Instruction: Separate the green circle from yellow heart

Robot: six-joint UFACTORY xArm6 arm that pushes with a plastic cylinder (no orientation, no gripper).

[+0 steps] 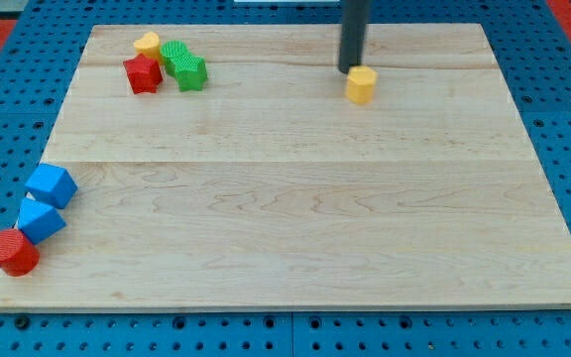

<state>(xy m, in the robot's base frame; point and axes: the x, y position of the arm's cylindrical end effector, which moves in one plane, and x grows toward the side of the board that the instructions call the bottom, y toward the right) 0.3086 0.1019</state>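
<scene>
One dark rod comes down from the view's top, and my tip [351,69] rests on the wooden board [295,228] just beside a lone yellow block [361,85], at its upper-left edge; contact cannot be told. No jaws exist here, so nothing is held. Well apart, toward the view's top left, the yellow heart [147,43] touches the green circle [174,55], with a red star [143,74] and a green star [191,72] crowded against them. Two blue blocks [50,184] [41,219] and a red cylinder [12,252] sit at the bottom left.
</scene>
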